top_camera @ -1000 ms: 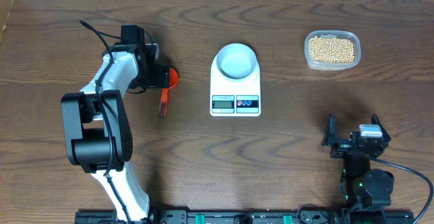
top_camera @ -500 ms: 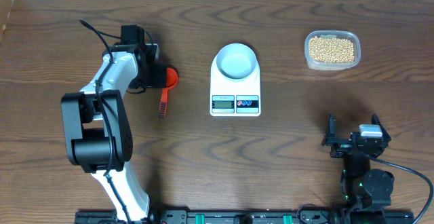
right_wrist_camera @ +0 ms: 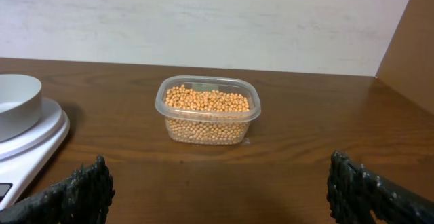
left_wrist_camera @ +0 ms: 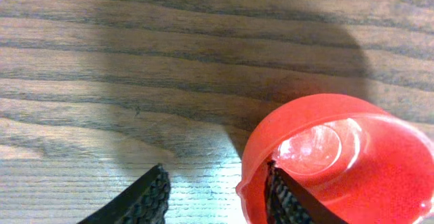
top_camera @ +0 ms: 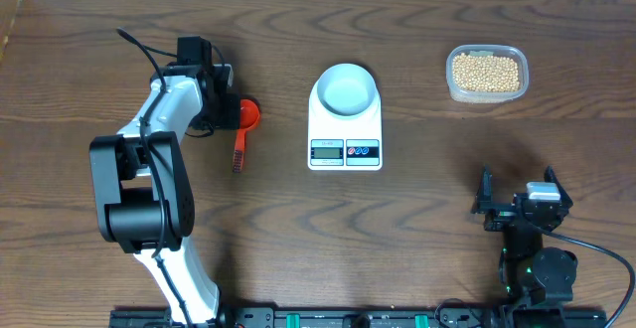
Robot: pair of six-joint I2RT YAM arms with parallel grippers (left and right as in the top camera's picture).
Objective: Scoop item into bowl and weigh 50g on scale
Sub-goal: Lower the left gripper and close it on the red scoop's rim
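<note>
Small round tan-yellow beans (top_camera: pixel 487 72) fill a clear plastic tub (top_camera: pixel 487 98) far right. The white bowl (top_camera: pixel 346 91) sits empty on the white scale (top_camera: pixel 345 129), whose long axis runs front to back, display nearest the arms. The left gripper (left_wrist_camera: pixel 213 187), half apart, straddles the red scoop (left_wrist_camera: pixel 339 156)'s rim, unclamped; the right gripper (right_wrist_camera: pixel 220 197) gapes wide, empty

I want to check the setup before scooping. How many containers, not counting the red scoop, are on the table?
2. A white bowl sits on the scale in the middle; a clear tub full of beans stands at the far right. None seems hidden.
</note>
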